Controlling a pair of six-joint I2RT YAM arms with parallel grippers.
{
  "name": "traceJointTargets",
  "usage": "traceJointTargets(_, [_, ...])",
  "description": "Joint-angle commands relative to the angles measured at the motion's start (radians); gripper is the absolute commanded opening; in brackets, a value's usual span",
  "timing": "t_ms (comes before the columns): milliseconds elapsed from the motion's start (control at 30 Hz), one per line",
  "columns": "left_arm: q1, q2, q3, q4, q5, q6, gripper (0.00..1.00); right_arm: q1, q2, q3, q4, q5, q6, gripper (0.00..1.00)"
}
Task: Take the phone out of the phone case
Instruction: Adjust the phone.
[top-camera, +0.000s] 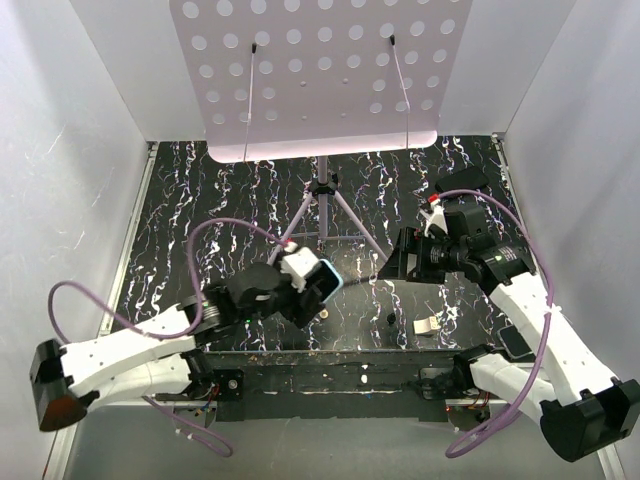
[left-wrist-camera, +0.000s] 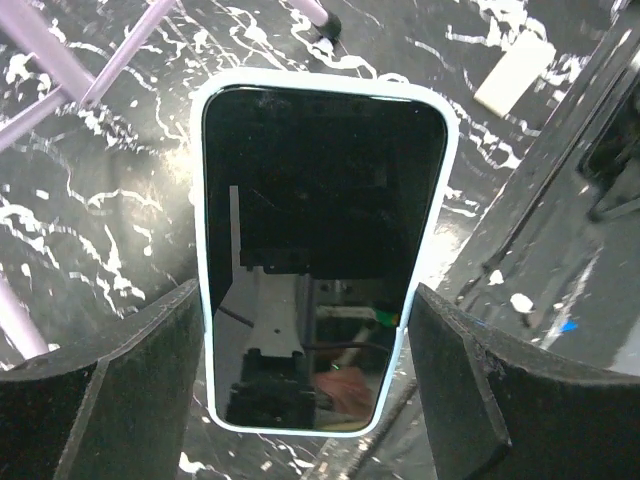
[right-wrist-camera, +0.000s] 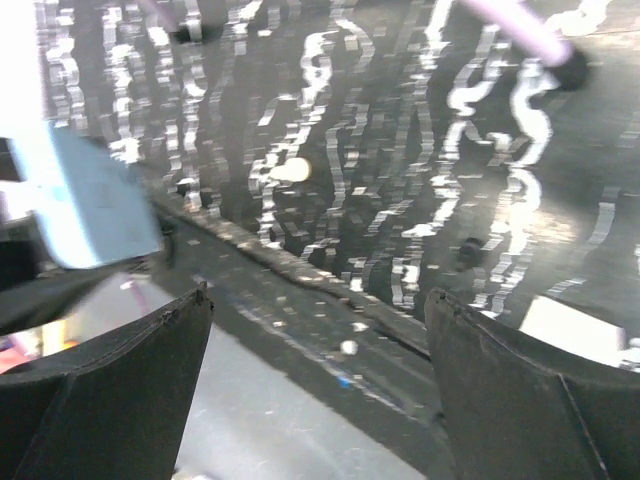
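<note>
My left gripper (top-camera: 312, 290) is shut on the light blue phone case (left-wrist-camera: 450, 170) and holds it in the air above the table's middle. Its fingers (left-wrist-camera: 150, 360) press on the two long sides of the case. The black phone (left-wrist-camera: 320, 200) sits inside the case, its glossy screen facing the left wrist camera. From above, only the blue edge of the case (top-camera: 334, 281) shows. My right gripper (top-camera: 395, 262) is open and empty, a short way right of the case. In the right wrist view, the right gripper (right-wrist-camera: 315, 350) points at the dark table top.
A tripod with purple legs (top-camera: 322, 205) stands mid-table under a white perforated board (top-camera: 320, 70). A small white piece (top-camera: 427, 325) and a small dark bit (top-camera: 392, 320) lie near the front edge. White walls close in both sides.
</note>
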Motion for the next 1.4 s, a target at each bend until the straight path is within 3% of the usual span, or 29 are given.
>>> traceJointTargets(0, [-0.061, 0.124, 0.093, 0.161, -0.065, 0.296, 0.0, 0.05, -0.012, 0.043, 0.131, -0.221, 0.16, 0.91])
traceJointTargets(300, [-0.063, 0.178, 0.087, 0.207, 0.1, 0.511, 0.0, 0.198, 0.013, -0.026, 0.349, -0.203, 0.337, 0.89])
traceJointTargets(600, [-0.063, 0.16, 0.096, 0.189, 0.174, 0.521, 0.0, 0.305, 0.117, -0.043, 0.455, -0.104, 0.37, 0.67])
traceJointTargets(800, [-0.063, 0.167, 0.126, 0.207, 0.166, 0.491, 0.0, 0.35, 0.114, -0.109, 0.567, -0.095, 0.433, 0.37])
traceJointTargets(900, [-0.063, 0.177, 0.127, 0.24, 0.139, 0.448, 0.0, 0.356, 0.104, -0.149, 0.614, -0.092, 0.464, 0.08])
traceJointTargets(933, [-0.063, 0.177, 0.13, 0.249, 0.116, 0.428, 0.11, 0.356, 0.094, -0.16, 0.622, -0.086, 0.472, 0.01])
traceJointTargets(967, [-0.063, 0.177, 0.132, 0.257, 0.052, 0.396, 0.28, 0.356, 0.075, -0.167, 0.625, -0.066, 0.484, 0.01])
traceJointTargets(1033, [-0.063, 0.166, 0.126, 0.276, -0.039, 0.263, 0.84, 0.354, 0.006, -0.204, 0.662, 0.007, 0.513, 0.01])
traceJointTargets(1067, [-0.063, 0.155, 0.12, 0.281, -0.066, 0.202, 0.98, 0.351, -0.036, -0.225, 0.696, 0.032, 0.536, 0.01])
traceJointTargets(1167, [-0.061, 0.12, 0.107, 0.293, -0.085, -0.036, 0.98, 0.316, -0.126, -0.279, 0.762, 0.06, 0.573, 0.01])
traceJointTargets(1267, [-0.057, 0.112, 0.123, 0.208, -0.18, -0.349, 0.98, 0.261, -0.2, -0.315, 0.788, 0.052, 0.587, 0.01])
traceJointTargets(1367, [-0.009, 0.14, 0.149, 0.139, -0.121, -0.549, 0.98, 0.197, -0.295, -0.385, 0.866, 0.029, 0.626, 0.01])
